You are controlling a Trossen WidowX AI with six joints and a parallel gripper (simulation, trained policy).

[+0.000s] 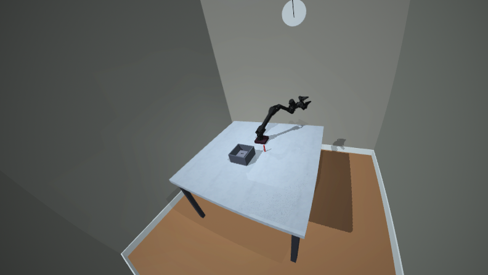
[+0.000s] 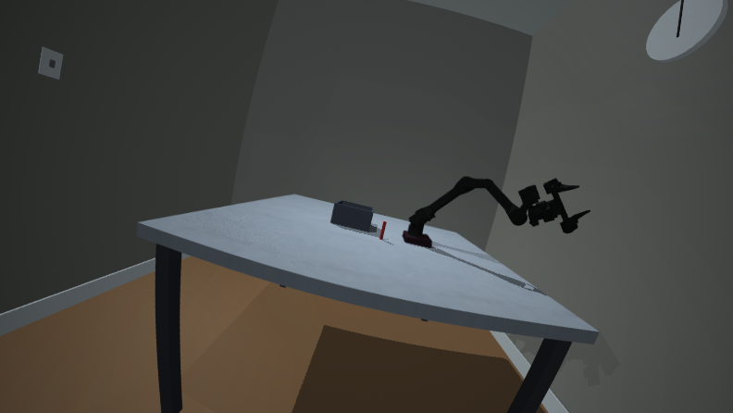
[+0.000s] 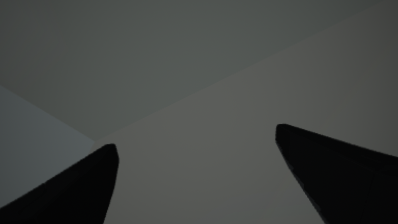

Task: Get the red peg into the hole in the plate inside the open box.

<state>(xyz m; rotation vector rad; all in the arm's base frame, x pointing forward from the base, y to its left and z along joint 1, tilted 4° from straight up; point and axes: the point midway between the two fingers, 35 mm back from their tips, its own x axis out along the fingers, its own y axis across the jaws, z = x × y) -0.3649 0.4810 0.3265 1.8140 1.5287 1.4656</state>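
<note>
The red peg [image 1: 264, 148] [image 2: 383, 231] stands upright on the table, between the box and the arm's base. The open dark grey box [image 1: 238, 160] [image 2: 352, 217] sits beside it. The plate [image 1: 244, 151] with a small dark hole shows at the bottom of the box in the top view; in the exterior view the box wall hides it. My gripper [image 1: 309, 99] [image 2: 584, 198] [image 3: 198, 141] is open and empty, high up and far from the peg and the box, and points away from both. The wrist view shows only walls between the two fingers.
The arm's dark red base [image 1: 262, 140] [image 2: 416, 239] stands on the pale table [image 1: 218, 184] [image 2: 287, 251], close to the peg. The arm reaches from it out past the table's edge. A round clock [image 1: 294, 13] [image 2: 686, 31] hangs on the wall.
</note>
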